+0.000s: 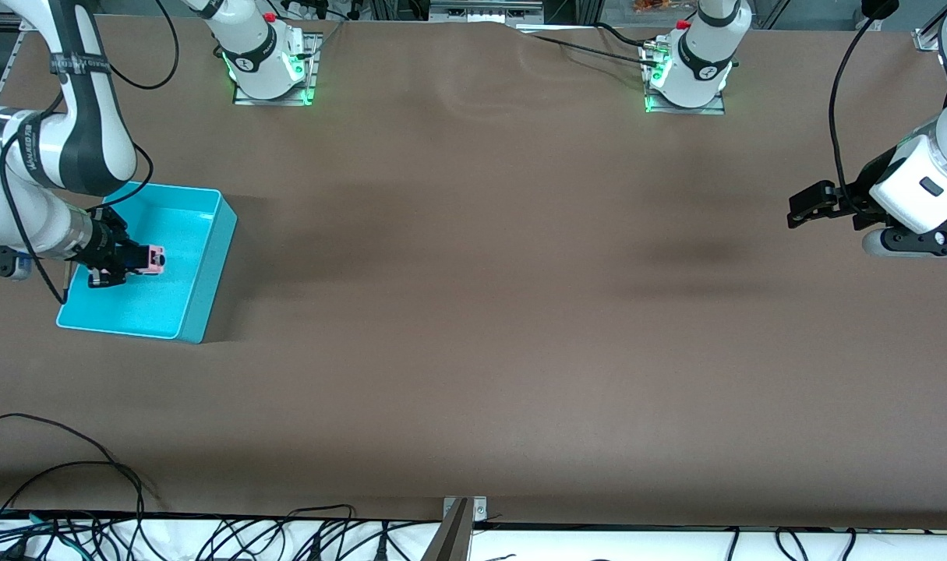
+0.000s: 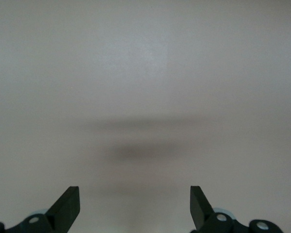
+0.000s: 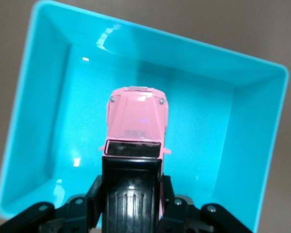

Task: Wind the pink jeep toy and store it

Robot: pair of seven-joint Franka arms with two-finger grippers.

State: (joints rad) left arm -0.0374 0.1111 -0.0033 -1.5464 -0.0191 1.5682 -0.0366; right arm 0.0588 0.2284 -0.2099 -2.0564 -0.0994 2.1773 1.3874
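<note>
Right end effector (image 1: 134, 261) is clamped on the pink jeep toy (image 1: 154, 259) by its black rear section, holding it over the interior of the cyan bin (image 1: 208, 265), which sits on the table (image 1: 473, 312) at the right arm's end. In the right wrist view the jeep (image 3: 138, 121) projects hood-first from between the fingers (image 3: 99, 194), with the bin floor (image 3: 203, 136) under it; whether the wheels touch the floor cannot be told. Left end effector (image 1: 808, 209) hangs over bare table at the left arm's end, fingers (image 2: 68, 206) apart and holding nothing; that arm waits. Judgement: storage step is nearly done, only the release remains. Risks: if let go from a height, the toy may bounce or tip onto its side; if the spring is wound, the wheels could drive it into the bin wall on release; the grip is on the rear only, so the nose may drop first; withdrawing too low could catch the bin rim and shift the bin.
</note>
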